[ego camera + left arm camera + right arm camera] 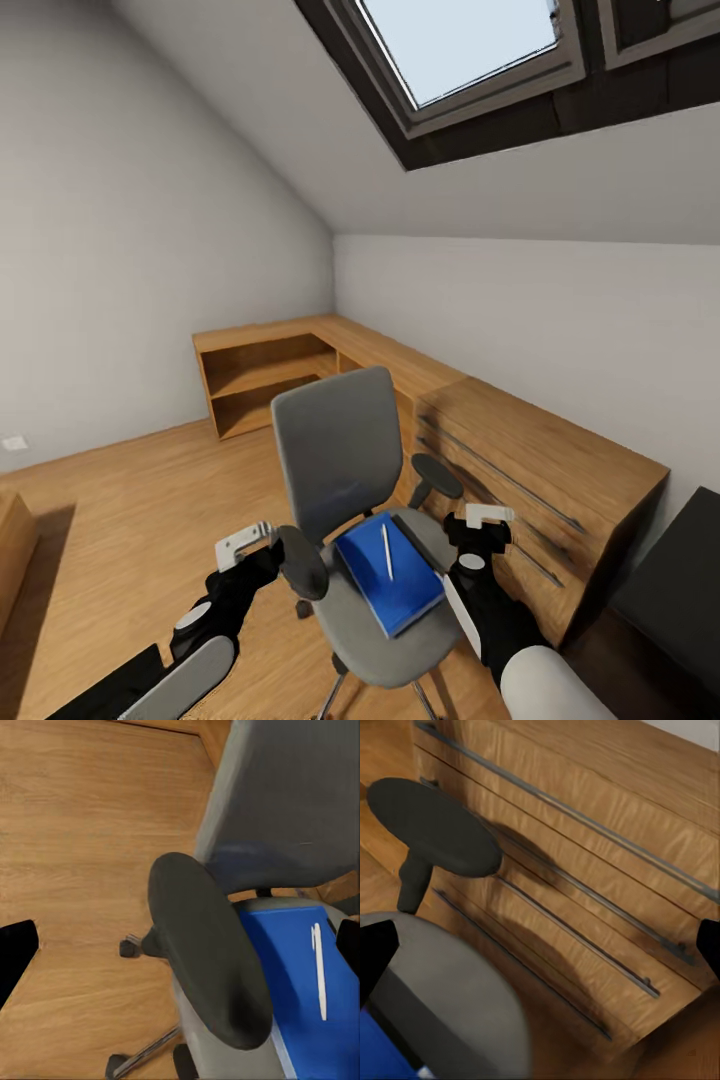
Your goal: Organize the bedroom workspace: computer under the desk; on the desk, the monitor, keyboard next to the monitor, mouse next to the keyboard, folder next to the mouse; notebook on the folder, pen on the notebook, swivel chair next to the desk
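Folder (392, 583) lies on swivel chair (340, 450), pen (386, 551) atop.

Head looks down; both wrists closely share the swivel chair (350, 470)

One swivel chair (345, 470); one folder (390, 575); one pen (386, 551)

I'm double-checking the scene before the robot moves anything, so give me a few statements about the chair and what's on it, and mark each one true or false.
1. The folder lies on the seat of the swivel chair. True.
2. The pen lies on the floor. False: it rests on the folder.
3. The oak drawer unit stands beside the chair. True.
4. The left gripper holds the folder. False: it hangs by the armrest, holding nothing.
5. The skylight is overhead. True.
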Available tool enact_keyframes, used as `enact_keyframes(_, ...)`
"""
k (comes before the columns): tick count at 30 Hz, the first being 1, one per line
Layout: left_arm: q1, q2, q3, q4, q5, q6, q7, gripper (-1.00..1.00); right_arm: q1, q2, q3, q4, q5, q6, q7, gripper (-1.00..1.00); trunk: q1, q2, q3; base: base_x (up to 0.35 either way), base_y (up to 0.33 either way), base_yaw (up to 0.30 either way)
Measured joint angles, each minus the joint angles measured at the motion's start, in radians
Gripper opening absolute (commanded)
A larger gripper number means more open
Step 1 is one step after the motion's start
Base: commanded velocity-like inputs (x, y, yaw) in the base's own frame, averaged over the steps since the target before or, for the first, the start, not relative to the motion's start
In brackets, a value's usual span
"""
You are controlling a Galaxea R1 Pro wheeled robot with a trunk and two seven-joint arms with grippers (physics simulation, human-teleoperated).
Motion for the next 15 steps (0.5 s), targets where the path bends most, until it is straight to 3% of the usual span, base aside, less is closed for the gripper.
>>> enact_keyframes(7, 0.000, 0.015, 0.049, 0.006, 0.029, 0.000, 0.001, 1.00, 0.000, -0.001, 0.000, 0.007, 0.000, -0.002, 0.022, 1.00, 0.000, 0.000, 0.000, 0.000, 0.000, 0.278)
enact_keyframes(15, 0.000, 0.015, 0.059, 0.023, 0.032, -0.001, 0.001, 1.00, 0.000, 0.001, 0.001, 0.016, -0.001, -0.003, 0.032, 1.00, 0.000, 0.000, -0.001, 0.000, 0.000, 0.278)
